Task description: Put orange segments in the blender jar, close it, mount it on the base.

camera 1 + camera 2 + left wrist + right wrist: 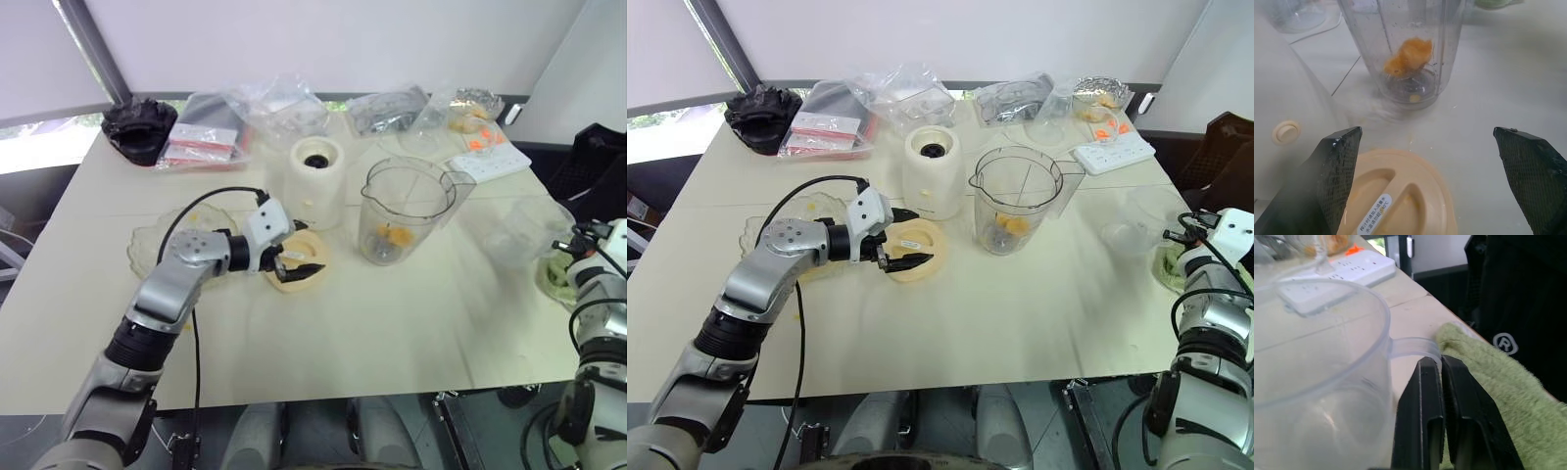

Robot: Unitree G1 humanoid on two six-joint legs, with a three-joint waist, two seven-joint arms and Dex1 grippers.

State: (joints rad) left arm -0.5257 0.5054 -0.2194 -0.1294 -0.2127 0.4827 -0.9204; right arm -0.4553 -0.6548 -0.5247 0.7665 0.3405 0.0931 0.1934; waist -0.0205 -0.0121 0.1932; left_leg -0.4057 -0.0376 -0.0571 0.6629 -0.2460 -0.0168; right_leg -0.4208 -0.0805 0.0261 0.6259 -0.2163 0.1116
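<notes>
The clear blender jar stands upright and uncovered at mid-table, with orange segments lying at its bottom over the blade hub. Just left of it is the cream-white base, its black socket facing up. In front of the base a flat cream lid lies on the table. My left gripper hovers open over that lid, its fingers spread on either side of it and pointing toward the jar. At the table's right edge my right gripper is shut, its tips against the handle of a frosted measuring jug.
A green cloth lies at the right edge beside the jug. A white power strip and clear plastic bags line the back. A black bundle sits back left, and a clear plate lies under my left forearm.
</notes>
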